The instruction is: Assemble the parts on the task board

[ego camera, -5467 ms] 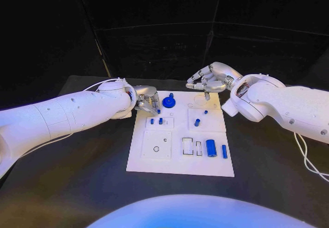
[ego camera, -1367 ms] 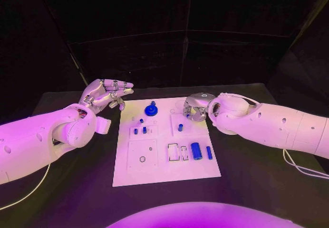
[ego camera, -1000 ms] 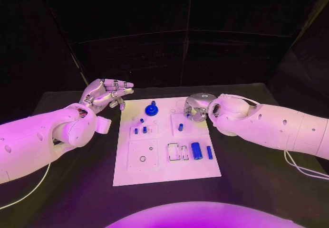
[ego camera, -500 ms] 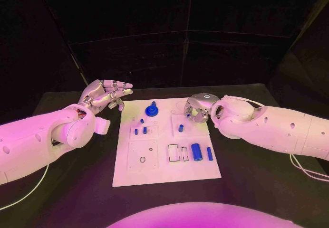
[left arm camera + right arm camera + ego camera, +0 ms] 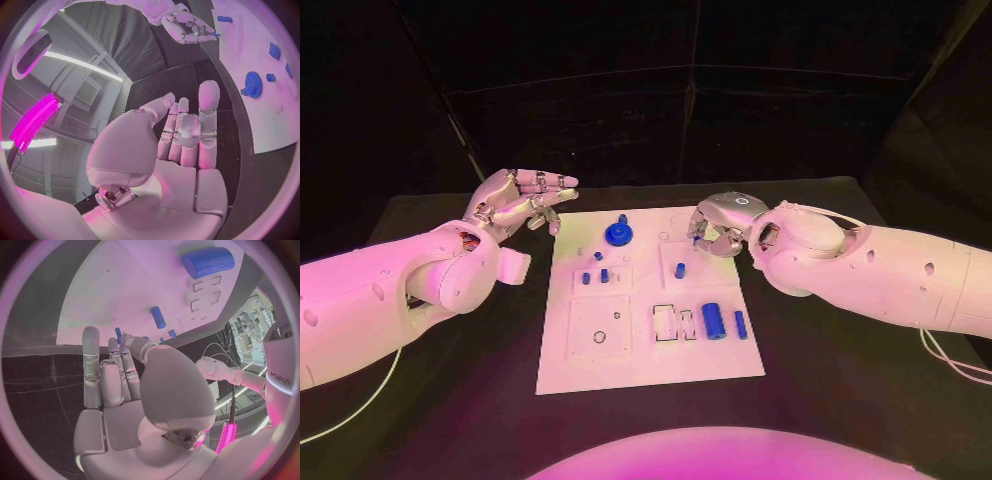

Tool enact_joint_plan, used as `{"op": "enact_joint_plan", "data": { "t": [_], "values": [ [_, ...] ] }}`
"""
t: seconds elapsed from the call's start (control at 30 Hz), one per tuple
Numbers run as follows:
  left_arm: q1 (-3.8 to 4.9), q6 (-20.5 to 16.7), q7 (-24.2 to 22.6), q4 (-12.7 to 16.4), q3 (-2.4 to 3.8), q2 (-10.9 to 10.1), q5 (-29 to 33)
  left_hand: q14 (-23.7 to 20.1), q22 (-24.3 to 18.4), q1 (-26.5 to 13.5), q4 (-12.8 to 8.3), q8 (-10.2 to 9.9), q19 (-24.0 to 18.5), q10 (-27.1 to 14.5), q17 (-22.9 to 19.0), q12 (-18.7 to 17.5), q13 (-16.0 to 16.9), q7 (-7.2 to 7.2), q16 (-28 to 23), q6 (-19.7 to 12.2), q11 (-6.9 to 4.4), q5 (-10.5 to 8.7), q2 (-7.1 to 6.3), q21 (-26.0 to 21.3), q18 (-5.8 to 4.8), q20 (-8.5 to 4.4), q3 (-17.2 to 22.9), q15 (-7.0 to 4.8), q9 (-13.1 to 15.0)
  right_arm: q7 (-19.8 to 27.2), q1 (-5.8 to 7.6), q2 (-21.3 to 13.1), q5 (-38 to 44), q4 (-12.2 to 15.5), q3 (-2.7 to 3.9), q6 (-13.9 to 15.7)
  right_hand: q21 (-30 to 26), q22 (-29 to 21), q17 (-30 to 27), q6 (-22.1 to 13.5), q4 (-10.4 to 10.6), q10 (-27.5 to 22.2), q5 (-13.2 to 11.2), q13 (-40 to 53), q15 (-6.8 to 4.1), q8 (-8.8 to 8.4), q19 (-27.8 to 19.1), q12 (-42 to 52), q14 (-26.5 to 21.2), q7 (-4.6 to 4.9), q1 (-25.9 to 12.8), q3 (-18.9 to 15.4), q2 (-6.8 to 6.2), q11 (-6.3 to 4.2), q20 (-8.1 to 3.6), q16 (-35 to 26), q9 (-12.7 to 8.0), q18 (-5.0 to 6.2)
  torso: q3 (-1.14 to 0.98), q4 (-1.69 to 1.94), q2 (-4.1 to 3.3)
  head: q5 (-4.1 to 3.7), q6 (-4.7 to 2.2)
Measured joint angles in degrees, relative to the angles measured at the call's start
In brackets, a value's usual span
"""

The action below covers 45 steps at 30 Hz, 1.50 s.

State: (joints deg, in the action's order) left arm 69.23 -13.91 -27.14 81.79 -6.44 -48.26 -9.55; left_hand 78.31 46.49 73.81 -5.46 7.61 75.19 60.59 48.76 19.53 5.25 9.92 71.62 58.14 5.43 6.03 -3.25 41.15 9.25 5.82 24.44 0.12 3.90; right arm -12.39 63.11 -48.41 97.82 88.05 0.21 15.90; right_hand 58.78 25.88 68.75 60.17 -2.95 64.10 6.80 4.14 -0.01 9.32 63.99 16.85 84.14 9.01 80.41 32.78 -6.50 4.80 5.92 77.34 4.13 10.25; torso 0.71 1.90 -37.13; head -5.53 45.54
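Observation:
The white task board [image 5: 646,350] lies mid-table. On it are a blue gear with a knob [image 5: 619,235], four short blue pegs [image 5: 604,273], a thick blue cylinder [image 5: 714,320] and a slim one [image 5: 740,323]. My right hand [image 5: 715,228] hovers over the board's far right part and pinches a small blue peg [image 5: 118,332] between thumb and fingertip. The right wrist view looks down on the thick cylinder [image 5: 208,261] and a peg [image 5: 158,317]. My left hand [image 5: 516,203] is raised beyond the board's far left corner, fingers together and slightly curled, holding nothing.
The black table [image 5: 444,380] surrounds the board, with bare room on both sides. Both white forearms reach in low along the board's left and right edges. Rectangular slots [image 5: 672,322] sit mid-board beside the cylinders.
Over the last second my right hand has drifted slightly right over the board's far part. The left hand, at the board's far left 5.5 s ago, now hangs raised off to the side.

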Motion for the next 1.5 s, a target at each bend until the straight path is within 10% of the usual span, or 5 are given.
{"op": "enact_joint_plan", "data": {
  "t": [0.5,0.87,1.23,1.5],
  "values": [
    [0.01,0.0,-0.4,0.0,0.0,0.3,0.0,0.0,0.1,0.0,0.0,0.0,0.0,0.0,0.0,0.3,0.0,-0.21,0.0,-0.2,0.0,0.0,0.0,0.0,0.0,0.0,0.0,0.0,0.0,2.1,0.01,-0.4,-2.4,9.4,0.02,7.6,0.5,0.1,1.0,0.4,-0.6,0.2,1.2,-0.1,0.0,0.0,0.0,-0.1,0.0,-0.01,0.0,0.6,-0.01,-0.2,-0.42,0.6,0.0,-0.01,-0.05,0.1,0.03,2.68,-0.85],
    [0.01,0.0,-1.0,-0.1,0.0,0.8,0.0,0.0,0.5,0.0,0.0,0.0,0.0,0.0,0.1,0.3,0.1,-0.21,0.2,-0.2,0.0,0.0,0.0,0.4,0.0,0.0,0.0,0.0,0.0,4.4,-0.24,4.2,-4.7,9.6,0.01,9.0,0.4,0.2,1.1,0.4,-0.9,0.2,2.1,-0.1,0.01,0.0,0.0,-0.1,0.0,-0.01,-0.6,0.4,-0.35,-0.19,-0.41,0.9,0.0,-0.01,0.07,0.04,-0.01,6.64,-0.53],
    [0.01,-0.5,-2.1,0.0,0.0,1.4,0.8,0.0,0.5,0.0,0.0,0.0,0.2,0.0,0.1,0.7,0.2,-0.21,0.2,-0.2,0.0,0.0,0.0,0.4,0.0,0.21,0.0,0.0,0.0,5.3,-4.52,7.8,-4.6,7.8,-0.07,6.2,0.7,0.2,1.2,0.4,-0.9,0.2,2.1,-0.1,0.01,-0.01,0.0,-0.1,0.0,-0.02,-0.7,0.4,-0.27,-0.19,-0.41,0.9,0.0,0.0,0.12,-0.01,-0.02,10.9,0.67],
    [0.03,-0.6,-2.3,0.0,0.02,1.5,1.2,0.0,0.5,0.0,0.0,0.0,0.2,0.0,0.1,0.7,0.2,-0.21,0.2,-0.2,0.0,0.0,0.0,0.4,0.0,0.21,0.0,0.0,0.0,5.4,-5.24,9.1,-3.8,6.6,-0.69,4.0,0.7,0.2,1.2,0.6,-0.9,0.6,2.1,-0.1,0.01,-0.01,0.0,-0.1,0.0,-0.21,-0.7,0.4,-0.27,-0.19,-0.41,0.9,0.0,-0.01,0.12,-0.04,-0.02,12.41,1.58]
  ]
}}
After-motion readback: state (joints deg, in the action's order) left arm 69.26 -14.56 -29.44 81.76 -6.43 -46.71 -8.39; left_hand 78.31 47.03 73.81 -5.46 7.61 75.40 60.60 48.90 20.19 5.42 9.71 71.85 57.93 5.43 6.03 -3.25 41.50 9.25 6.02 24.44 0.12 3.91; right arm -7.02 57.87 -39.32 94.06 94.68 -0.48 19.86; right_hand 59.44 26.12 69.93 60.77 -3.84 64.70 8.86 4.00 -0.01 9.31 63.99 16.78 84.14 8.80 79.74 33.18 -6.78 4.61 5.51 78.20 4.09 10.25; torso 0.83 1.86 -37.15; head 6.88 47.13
